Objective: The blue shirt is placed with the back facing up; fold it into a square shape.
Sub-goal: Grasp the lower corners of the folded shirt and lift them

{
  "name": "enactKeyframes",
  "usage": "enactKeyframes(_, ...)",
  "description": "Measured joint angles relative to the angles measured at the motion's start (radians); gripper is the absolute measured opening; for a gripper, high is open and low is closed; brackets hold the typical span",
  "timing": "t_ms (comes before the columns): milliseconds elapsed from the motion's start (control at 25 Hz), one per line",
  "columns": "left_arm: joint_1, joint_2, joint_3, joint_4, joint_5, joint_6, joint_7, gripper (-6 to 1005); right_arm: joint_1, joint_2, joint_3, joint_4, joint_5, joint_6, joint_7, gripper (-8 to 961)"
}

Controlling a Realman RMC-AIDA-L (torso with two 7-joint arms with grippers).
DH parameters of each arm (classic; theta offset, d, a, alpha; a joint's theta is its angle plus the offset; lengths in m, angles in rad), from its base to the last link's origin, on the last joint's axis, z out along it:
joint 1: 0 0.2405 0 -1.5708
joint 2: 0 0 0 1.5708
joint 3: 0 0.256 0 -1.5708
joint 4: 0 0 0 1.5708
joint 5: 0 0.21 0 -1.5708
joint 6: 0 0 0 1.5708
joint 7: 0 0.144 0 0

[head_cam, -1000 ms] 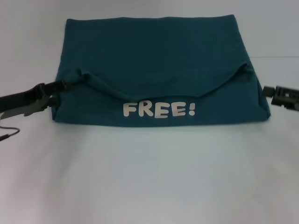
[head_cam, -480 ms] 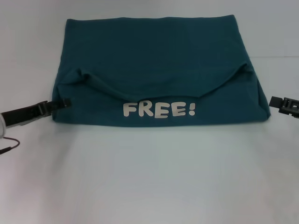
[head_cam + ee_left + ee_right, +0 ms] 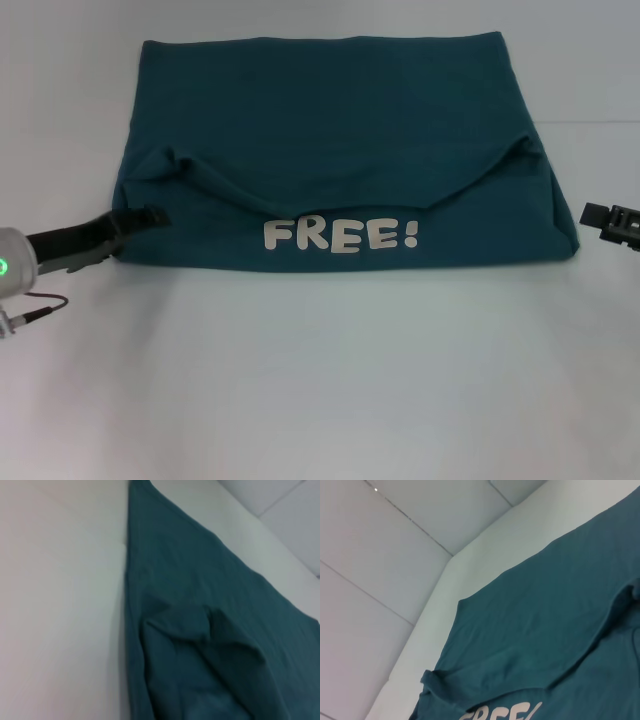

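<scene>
The blue shirt (image 3: 330, 120) lies on the white table as a wide folded block. Its near part is turned over, so the white "FREE!" lettering (image 3: 340, 236) faces up along the front edge. A curved fold runs across the middle, with bunched corners at both ends. My left gripper (image 3: 155, 215) reaches in low from the left, its tip over the shirt's left edge near the front corner. My right gripper (image 3: 595, 213) sits just off the shirt's right edge, apart from the cloth. The left wrist view shows the shirt (image 3: 210, 630) with a bunched fold. The right wrist view shows the shirt (image 3: 545, 615) and the tops of the letters (image 3: 505, 714).
The white table (image 3: 320, 380) stretches wide in front of the shirt. A thin cable (image 3: 40, 305) hangs by my left arm at the left edge. White wall panels (image 3: 395, 555) rise behind the table.
My left gripper has dropped from the fold's left corner to the shirt's lower left edge. My right gripper has drawn back to the right, away from the cloth. The shirt lies unchanged.
</scene>
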Motion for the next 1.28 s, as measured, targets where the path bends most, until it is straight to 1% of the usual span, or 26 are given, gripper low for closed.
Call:
enactKeyframes(200, -0.014, -0.001, 0.040, -0.007, 0.016, -0.009, -0.006, 903, -0.001, 0.000, 0.015, 0.003, -0.002, -0.009, 0.000, 774)
enactKeyframes(320, -0.013, -0.002, 0.049, -0.003, 0.021, -0.016, -0.025, 902, -0.003, 0.000, 0.016, 0.003, -0.003, -0.010, 0.002, 773)
enactKeyframes(520, -0.007, -0.005, 0.051, 0.015, 0.047, -0.021, -0.050, 859, -0.005, -0.002, 0.018, 0.009, -0.002, -0.011, 0.003, 773)
enactKeyframes(720, -0.006, -0.005, 0.051, 0.020, 0.049, -0.022, -0.049, 680, -0.005, -0.009, 0.018, 0.018, -0.002, -0.012, 0.001, 772)
enactKeyframes(1120, 0.003, -0.008, 0.047, 0.037, 0.046, -0.019, -0.049, 446, -0.005, -0.016, 0.014, 0.018, -0.006, -0.013, 0.007, 770)
enactKeyframes(1240, 0.006, -0.007, 0.045, 0.045, 0.043, 0.001, -0.049, 209, 0.001, -0.022, 0.010, 0.016, -0.033, -0.014, 0.025, 770)
enactKeyframes(1280, 0.006, -0.007, 0.045, 0.045, 0.043, 0.001, -0.049, 179, 0.006, -0.027, 0.009, 0.012, -0.057, -0.016, 0.043, 769)
